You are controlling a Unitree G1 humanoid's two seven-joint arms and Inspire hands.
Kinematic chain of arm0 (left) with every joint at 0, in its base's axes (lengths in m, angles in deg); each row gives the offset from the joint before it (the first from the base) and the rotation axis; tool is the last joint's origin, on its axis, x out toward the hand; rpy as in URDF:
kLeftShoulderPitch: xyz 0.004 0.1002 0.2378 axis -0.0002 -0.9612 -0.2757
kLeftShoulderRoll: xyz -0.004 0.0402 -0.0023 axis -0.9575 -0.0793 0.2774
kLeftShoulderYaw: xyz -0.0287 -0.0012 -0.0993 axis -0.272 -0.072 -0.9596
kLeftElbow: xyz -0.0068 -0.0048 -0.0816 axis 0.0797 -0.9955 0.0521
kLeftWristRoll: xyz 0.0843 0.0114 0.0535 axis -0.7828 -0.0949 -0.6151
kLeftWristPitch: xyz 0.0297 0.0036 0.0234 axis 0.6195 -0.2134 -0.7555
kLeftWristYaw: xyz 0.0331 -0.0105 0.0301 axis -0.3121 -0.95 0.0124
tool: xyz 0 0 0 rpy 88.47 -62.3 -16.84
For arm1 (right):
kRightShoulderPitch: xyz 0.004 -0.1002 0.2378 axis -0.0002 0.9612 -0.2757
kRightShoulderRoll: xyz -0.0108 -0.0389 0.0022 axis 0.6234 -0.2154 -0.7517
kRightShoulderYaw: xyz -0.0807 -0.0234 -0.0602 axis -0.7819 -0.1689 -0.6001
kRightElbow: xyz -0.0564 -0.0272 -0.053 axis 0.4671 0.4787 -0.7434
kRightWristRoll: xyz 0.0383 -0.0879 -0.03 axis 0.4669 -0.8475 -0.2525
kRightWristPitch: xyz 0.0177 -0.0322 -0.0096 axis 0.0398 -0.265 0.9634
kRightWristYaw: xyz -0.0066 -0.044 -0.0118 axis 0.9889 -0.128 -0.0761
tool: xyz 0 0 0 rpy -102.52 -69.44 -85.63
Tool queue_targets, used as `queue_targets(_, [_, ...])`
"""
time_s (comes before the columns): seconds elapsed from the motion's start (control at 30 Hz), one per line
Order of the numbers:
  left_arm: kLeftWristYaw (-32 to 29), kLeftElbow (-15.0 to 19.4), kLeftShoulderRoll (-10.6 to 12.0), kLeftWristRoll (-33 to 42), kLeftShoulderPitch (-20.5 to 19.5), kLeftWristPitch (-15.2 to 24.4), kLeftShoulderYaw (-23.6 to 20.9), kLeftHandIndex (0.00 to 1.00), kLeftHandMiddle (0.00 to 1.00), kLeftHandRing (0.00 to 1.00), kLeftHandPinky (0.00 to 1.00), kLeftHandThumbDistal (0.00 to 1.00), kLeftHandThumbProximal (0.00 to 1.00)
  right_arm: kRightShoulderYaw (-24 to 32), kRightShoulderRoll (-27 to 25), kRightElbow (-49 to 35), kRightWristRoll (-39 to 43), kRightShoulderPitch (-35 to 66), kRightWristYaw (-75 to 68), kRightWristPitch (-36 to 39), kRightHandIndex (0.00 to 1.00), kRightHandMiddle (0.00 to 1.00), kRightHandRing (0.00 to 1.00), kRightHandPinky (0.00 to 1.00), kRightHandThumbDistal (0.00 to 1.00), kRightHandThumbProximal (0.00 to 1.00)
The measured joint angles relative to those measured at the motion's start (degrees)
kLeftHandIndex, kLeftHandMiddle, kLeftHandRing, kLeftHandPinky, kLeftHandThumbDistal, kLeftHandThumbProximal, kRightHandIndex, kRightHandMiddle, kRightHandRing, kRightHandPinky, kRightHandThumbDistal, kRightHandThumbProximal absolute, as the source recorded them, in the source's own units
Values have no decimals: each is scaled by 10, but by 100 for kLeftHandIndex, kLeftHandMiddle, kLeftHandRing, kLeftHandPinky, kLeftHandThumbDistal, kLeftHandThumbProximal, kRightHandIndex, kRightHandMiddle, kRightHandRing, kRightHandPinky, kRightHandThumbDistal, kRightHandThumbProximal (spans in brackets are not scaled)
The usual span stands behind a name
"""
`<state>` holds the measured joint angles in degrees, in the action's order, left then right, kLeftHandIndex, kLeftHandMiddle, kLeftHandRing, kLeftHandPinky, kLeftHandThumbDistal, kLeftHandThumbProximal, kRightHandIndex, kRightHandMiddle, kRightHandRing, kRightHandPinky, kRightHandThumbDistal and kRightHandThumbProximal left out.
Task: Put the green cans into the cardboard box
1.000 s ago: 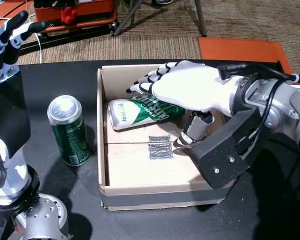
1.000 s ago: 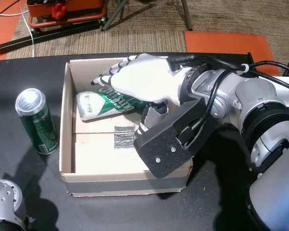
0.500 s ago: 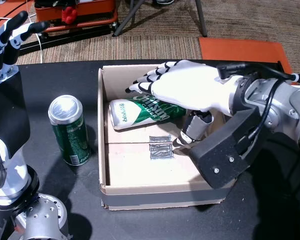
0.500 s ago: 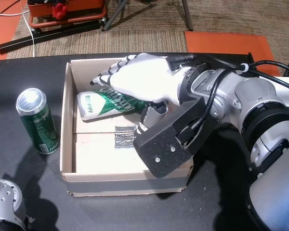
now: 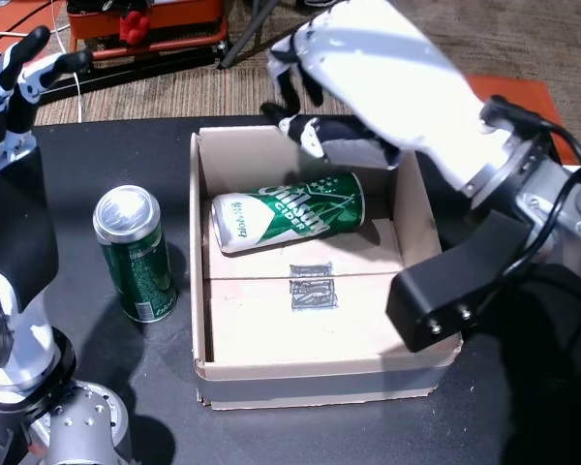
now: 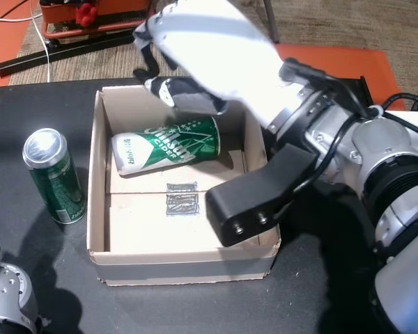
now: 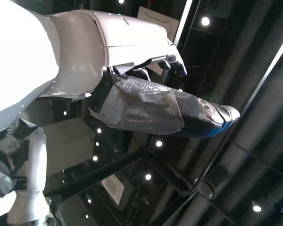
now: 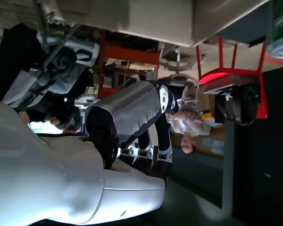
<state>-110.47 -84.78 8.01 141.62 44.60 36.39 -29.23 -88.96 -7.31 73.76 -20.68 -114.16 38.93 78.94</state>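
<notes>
My right hand [image 5: 368, 68] above box [image 5: 201, 291] at 12 o'clock edge, fingers [image 5: 289, 68] loosely curled, empty. One can [image 5: 289, 210] lies inside box. Second can [image 5: 136, 254] upright on table [image 5: 97, 155], at 9 o'clock of box. Left hand [image 5: 19, 73] raised, fingers spread, empty.

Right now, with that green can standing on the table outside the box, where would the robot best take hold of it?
Probably around the middle of the upright can, coming from its left side: the cardboard box stands close on its right, the round wall suits wrapped fingers, and the left hand is nearer.
</notes>
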Motion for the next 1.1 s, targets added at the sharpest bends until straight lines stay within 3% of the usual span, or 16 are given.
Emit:
queue_targets(0.07, [-5,-7,0,2,0,0,-6,67,83,98,92,70,80,15,-14,-2,13,0,15,8,19,21,23,27,54,0])
queue_targets(0.2, [-5,-15,0,1,1,9,-14,67,82,97,91,67,79,54,-46,-13,59,7,77,28,23,22,23,27,69,0])
queue_targets(0.4, [-4,-17,0,1,1,14,-17,68,81,97,90,65,79,118,-93,-37,122,63,119,36,17,20,23,27,66,0])
queue_targets(0.43, [-4,-17,0,1,1,14,-17,68,81,96,90,66,80,133,-100,-43,135,76,122,40,19,21,24,27,65,0])
queue_targets(0.53, [-3,-17,0,-3,1,16,-16,69,81,96,91,65,81,185,-120,-71,188,124,124,87,24,24,24,27,76,0])
queue_targets(0.6, [-1,-16,0,-3,1,16,-16,68,80,95,90,67,81,230,-127,-94,237,162,124,134,26,25,25,30,71,0])
queue_targets(0.67, [4,-17,0,-4,1,17,-18,67,81,96,90,66,83,281,-127,-124,311,207,141,177,30,27,25,31,64,1])
queue_targets(0.87, [7,-18,-1,-5,2,18,-22,67,81,96,91,67,84,361,-86,-221,576,346,302,224,16,22,25,30,58,0])
queue_targets(1.1, [7,-22,-2,-13,4,17,-25,66,82,98,91,64,83,417,-39,-290,702,423,455,219,20,24,25,28,65,1])
